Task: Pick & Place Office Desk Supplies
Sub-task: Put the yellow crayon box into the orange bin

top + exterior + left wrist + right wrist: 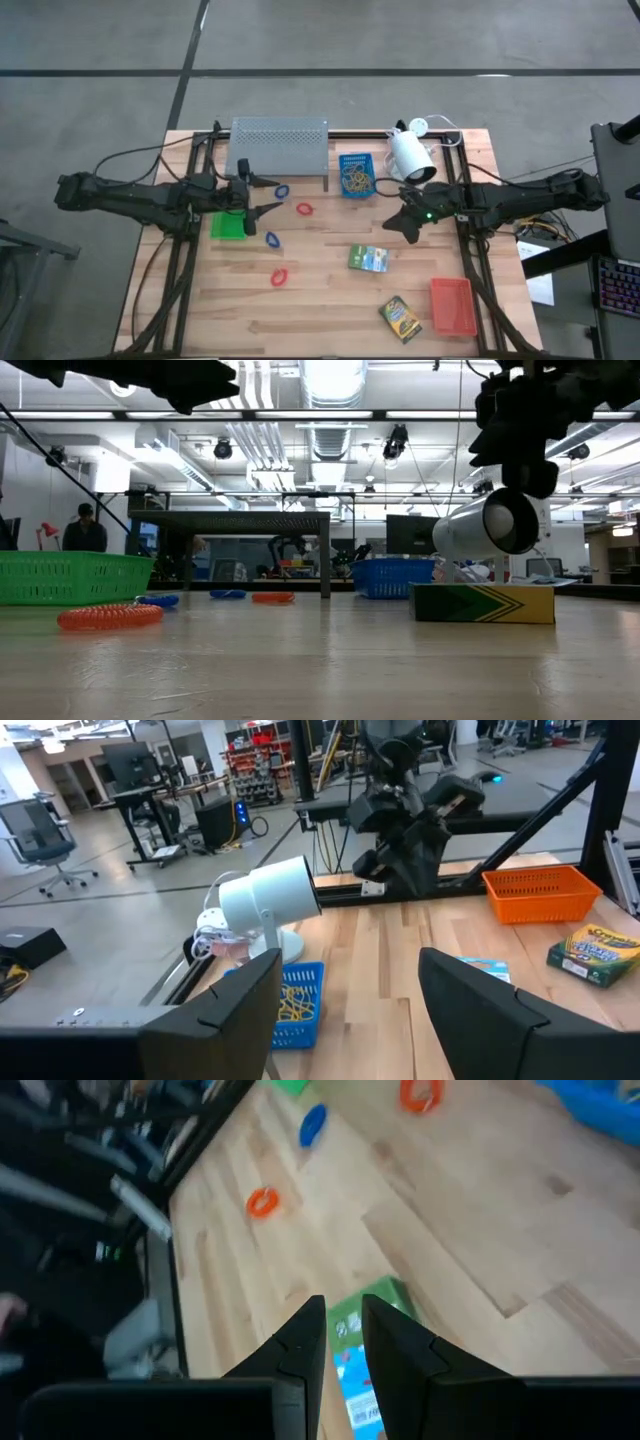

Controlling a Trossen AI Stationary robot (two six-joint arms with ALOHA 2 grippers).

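My left gripper (275, 196) (350, 970) hangs open above the table, beside the green tray (228, 225), with nothing between its fingers. My right gripper (392, 228) (343, 1315) hovers in front of the lamp, its fingers a narrow gap apart and empty, above a green card box (368, 259) (360, 1350) lying flat. Two blue loops (282, 190) (272, 240) and two red loops (304, 209) (279, 277) lie on the wood. The blue tray (356, 174) holds tan rubber bands. A second card box (400, 318) and the red-orange tray (453, 305) sit near the front right.
A grey perforated shelf (278, 143) stands at the far edge, and a white lamp (412, 155) stands right of the blue tray. Black rails (170, 270) run along both table sides. Bare wood (320, 310) lies at the near middle.
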